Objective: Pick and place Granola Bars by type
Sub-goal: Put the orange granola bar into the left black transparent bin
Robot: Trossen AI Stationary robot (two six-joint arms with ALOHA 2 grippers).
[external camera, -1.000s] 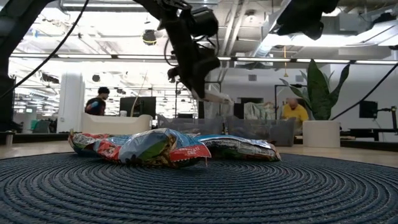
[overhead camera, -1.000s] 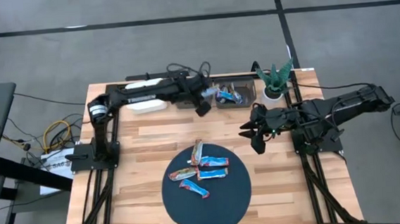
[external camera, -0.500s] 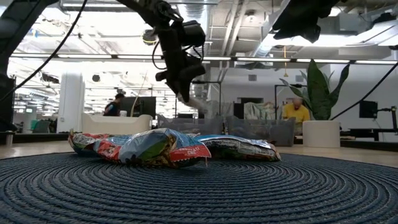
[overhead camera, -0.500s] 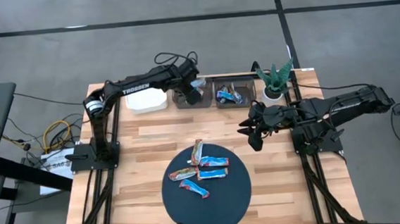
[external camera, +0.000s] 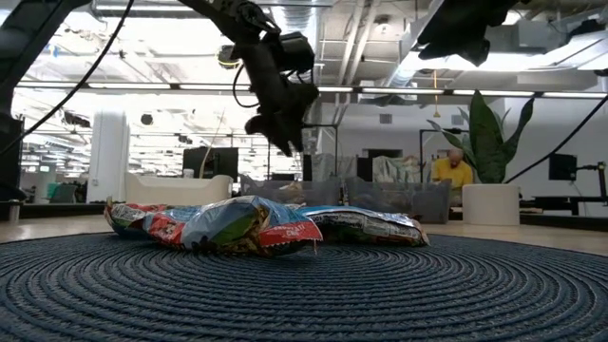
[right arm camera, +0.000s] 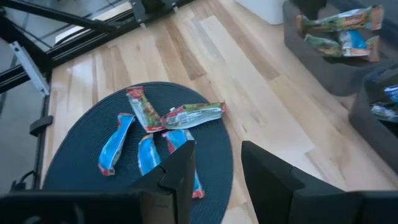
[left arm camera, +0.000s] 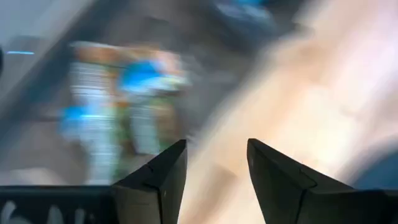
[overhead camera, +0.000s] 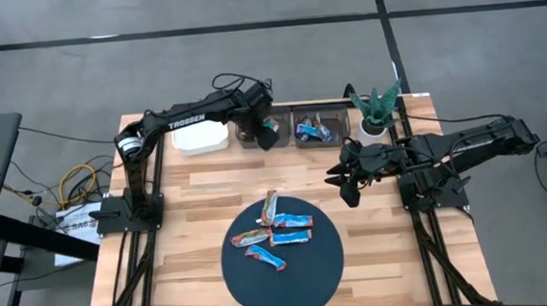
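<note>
Several Granola Bars (overhead camera: 274, 232) in blue and red-orange foil lie in a loose heap on a round dark blue mat (overhead camera: 283, 268). They also show in the right wrist view (right arm camera: 155, 134) and the low view (external camera: 256, 226). My left gripper (overhead camera: 266, 134) hangs open over the left dark bin (overhead camera: 249, 137) at the table's far edge. Blurred bars (left arm camera: 118, 106) lie in that bin beyond its fingers (left arm camera: 216, 146). My right gripper (overhead camera: 345, 182) hovers open above bare wood right of the mat, nothing between its fingers (right arm camera: 217, 149).
A second dark bin (overhead camera: 318, 129) with blue bars stands right of the first. A white container (overhead camera: 200, 139) is on its left, and a potted plant (overhead camera: 375, 112) sits at the far right corner. Bare wood (overhead camera: 209, 191) lies between the bins and the mat.
My left gripper has stayed over the left bin. There it has opened and let go of a pale bar, which no longer hangs below its fingers. The right arm has kept still.
</note>
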